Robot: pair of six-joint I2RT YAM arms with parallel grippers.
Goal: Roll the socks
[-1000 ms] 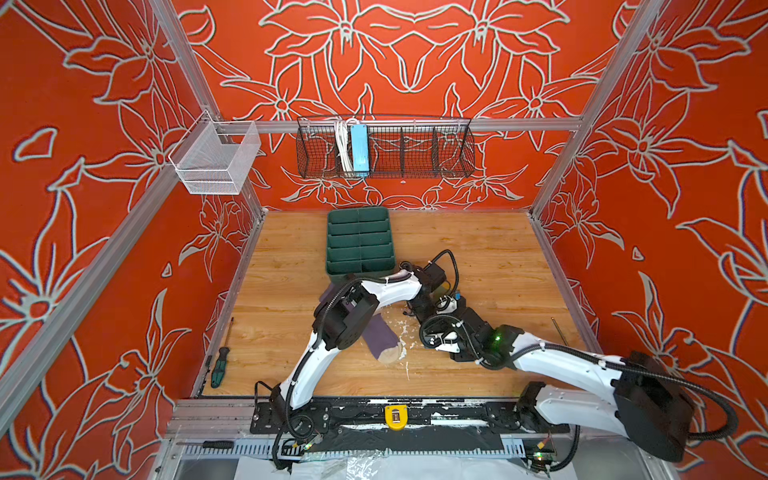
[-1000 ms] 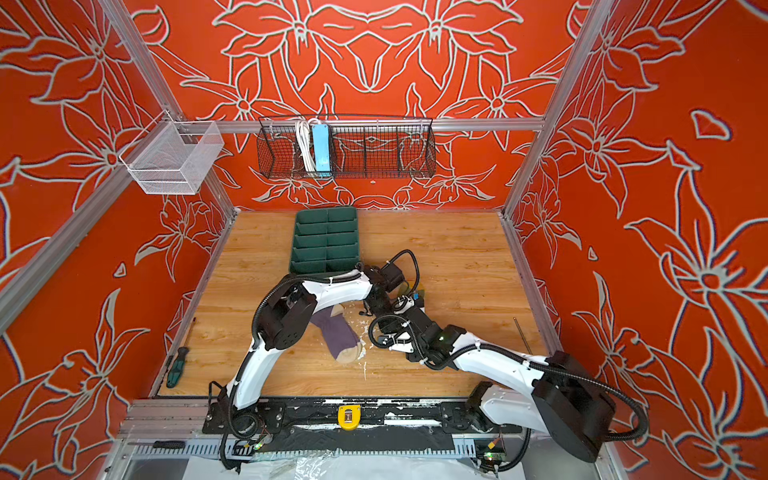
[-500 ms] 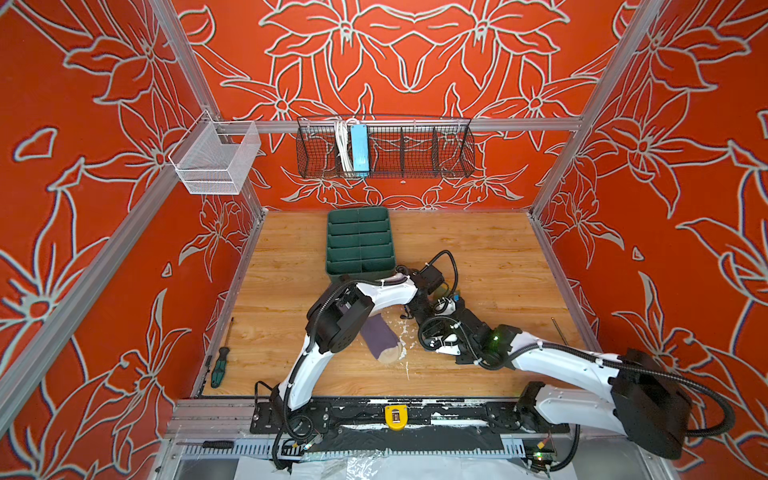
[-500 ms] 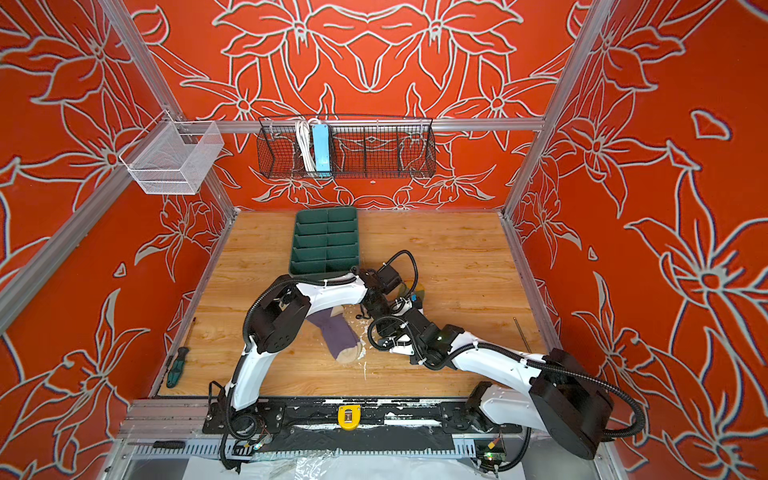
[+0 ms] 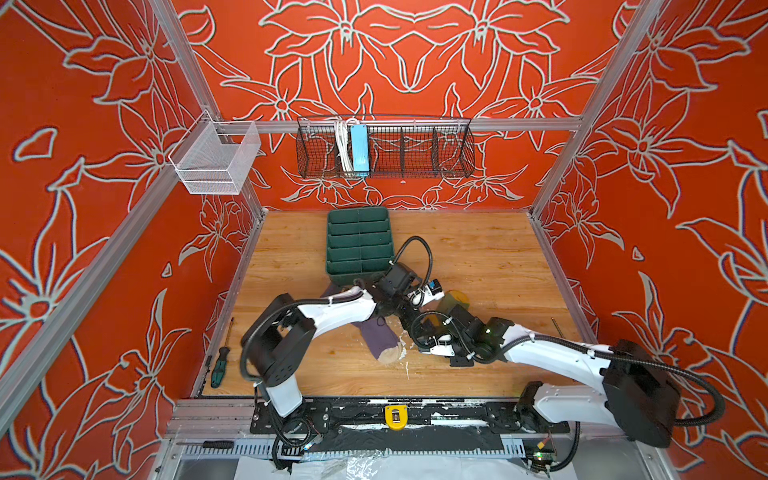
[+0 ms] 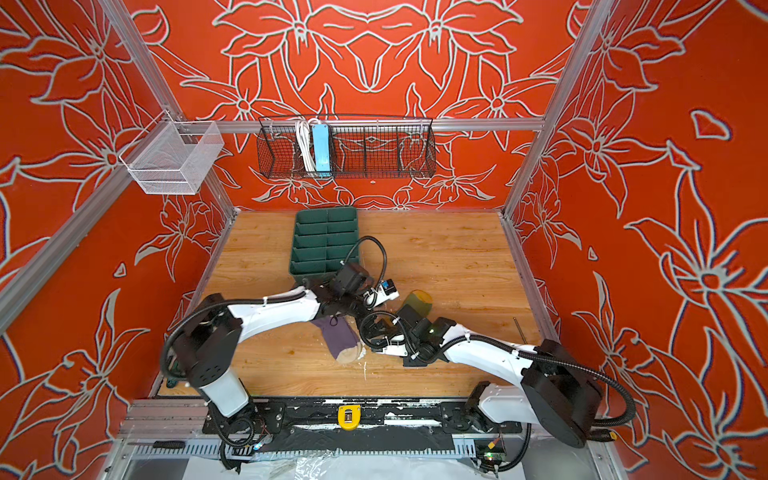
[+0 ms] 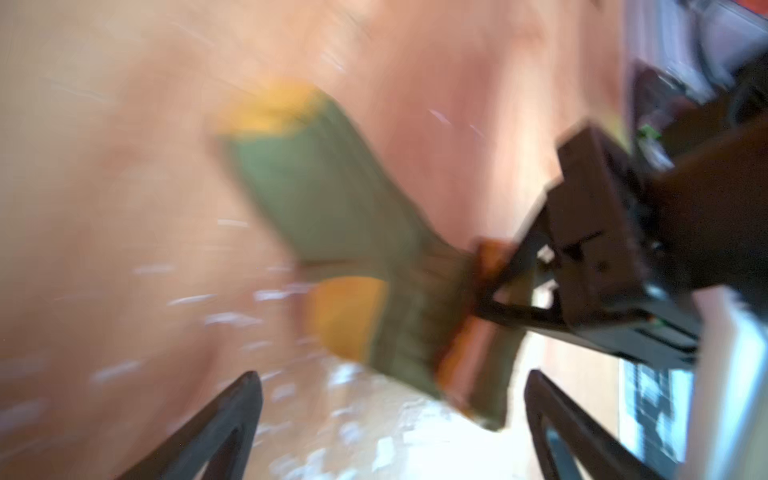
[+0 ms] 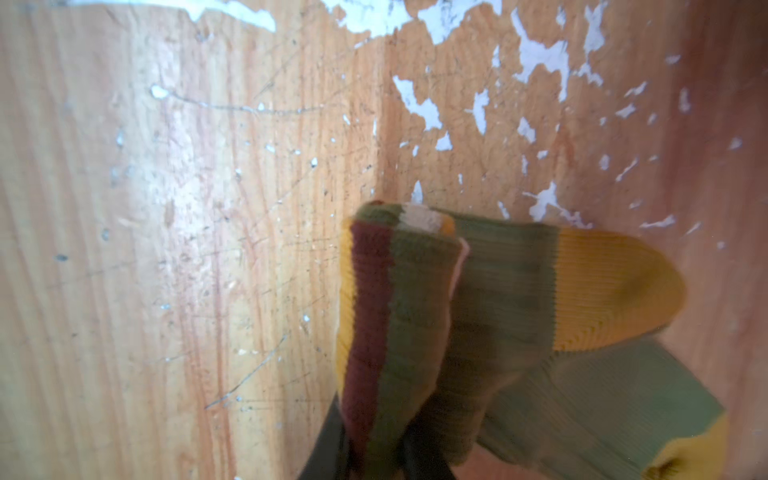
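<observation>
Two socks on the table [image 5: 478,249]: purple sock [image 5: 379,338] half hidden under the left arm [image 5: 332,309], olive sock [image 8: 503,299] pinched at its cuff by the right gripper [image 8: 374,457], tips cut off; blurred left gripper [image 7: 390,436] gapes empty.

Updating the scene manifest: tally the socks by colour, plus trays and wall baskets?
purple sock: 1
olive-green sock: 1
green divided tray: 1
wall baskets: 2 (white mesh basket, black wire basket)
total: 5
</observation>
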